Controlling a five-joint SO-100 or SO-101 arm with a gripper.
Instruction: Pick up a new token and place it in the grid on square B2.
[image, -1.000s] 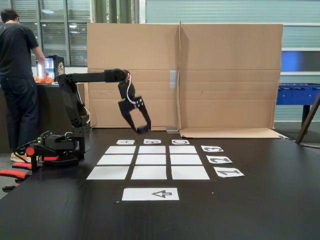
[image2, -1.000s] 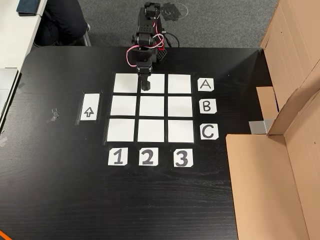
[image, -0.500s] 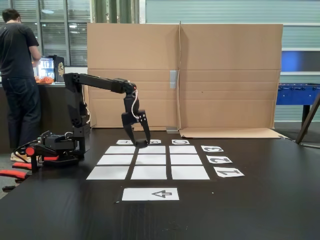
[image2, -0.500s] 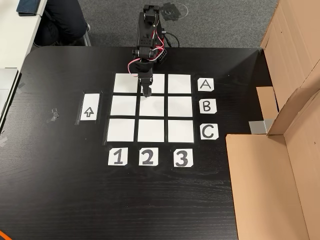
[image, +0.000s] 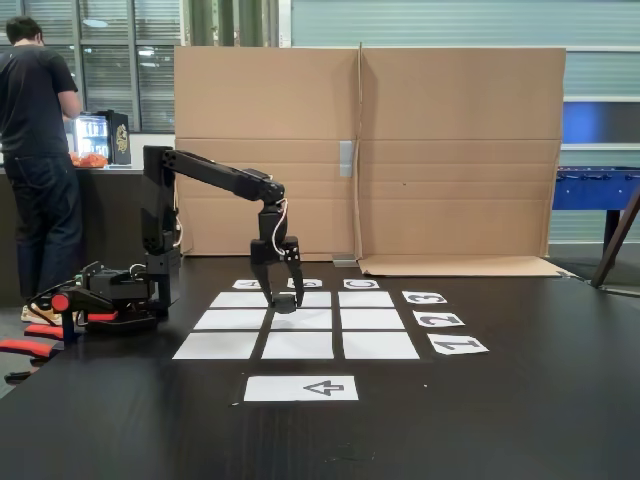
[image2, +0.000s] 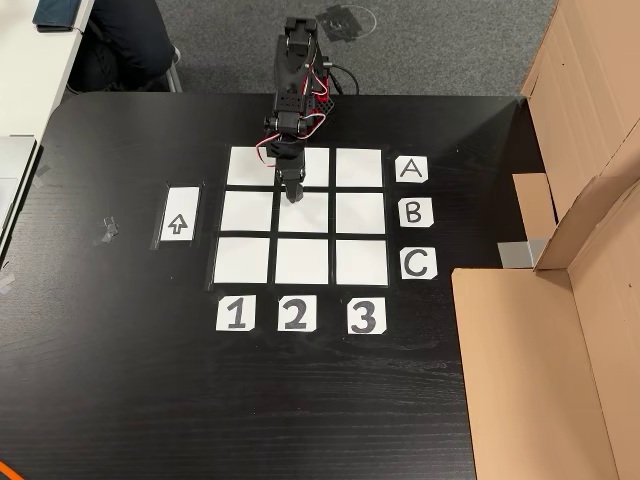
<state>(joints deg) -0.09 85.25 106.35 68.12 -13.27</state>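
Token (image: 285, 303), a small black puck, sits between the fingertips of the gripper (image: 285, 300) at centre left of a fixed view, low over the grid (image: 298, 346) of nine white paper rectangles on a dark table (image: 520, 400). In the top-down fixed view the gripper (image2: 293, 194) points down over the upper edge of the centre square (image2: 303, 220), in the upper middle of the frame. The fingers are narrow, closed around the puck. Whether the puck touches the paper cannot be told. An arrow sheet (image2: 179, 217) lies left of the grid.
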